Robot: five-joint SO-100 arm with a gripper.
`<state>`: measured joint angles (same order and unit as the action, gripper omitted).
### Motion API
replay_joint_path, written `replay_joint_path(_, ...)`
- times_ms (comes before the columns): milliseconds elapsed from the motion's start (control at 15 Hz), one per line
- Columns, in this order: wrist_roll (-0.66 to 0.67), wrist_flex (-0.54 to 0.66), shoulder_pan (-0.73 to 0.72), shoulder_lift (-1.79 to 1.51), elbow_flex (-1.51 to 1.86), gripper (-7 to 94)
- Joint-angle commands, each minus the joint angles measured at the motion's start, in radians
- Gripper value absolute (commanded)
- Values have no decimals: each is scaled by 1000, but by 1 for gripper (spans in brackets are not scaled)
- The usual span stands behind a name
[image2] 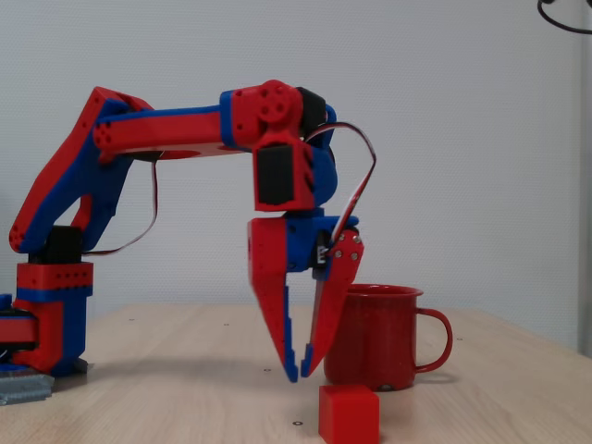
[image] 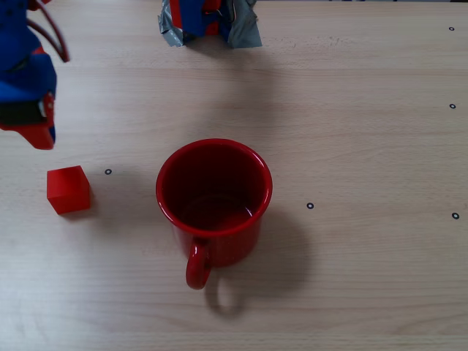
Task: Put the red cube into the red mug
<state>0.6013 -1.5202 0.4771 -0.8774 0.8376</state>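
Note:
The red cube (image: 69, 189) rests on the wooden table, left of the red mug (image: 213, 201) and apart from it; it also shows low in the foreground as the red cube (image2: 349, 413). The mug (image2: 375, 338) stands upright with nothing inside, and its handle points toward the near edge in the overhead fixed view. My gripper (image2: 302, 375) hangs point-down above the table, behind the cube and not touching it. Its fingertips almost meet and hold nothing. From above, only part of the gripper (image: 35, 134) shows, at the left edge just beyond the cube.
The arm's base (image2: 46, 324) sits at the far end of the table, held down with grey tape (image: 245, 29). Small black ring marks (image: 310, 205) dot the tabletop. Bare wood lies right of the mug.

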Motion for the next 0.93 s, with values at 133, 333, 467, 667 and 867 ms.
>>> replay_joint_path(133,-20,-5,-46,-48,-146,0)
replay_joint_path(333,-32,-2,-58,-34,-176,0)
replay_joint_path(467,-34,6,-60,-29,-178,0)
replay_joint_path(667,-34,9,-46,-23,-178,12)
replay_joint_path(867,-37,-29,-18,-18,-179,47)
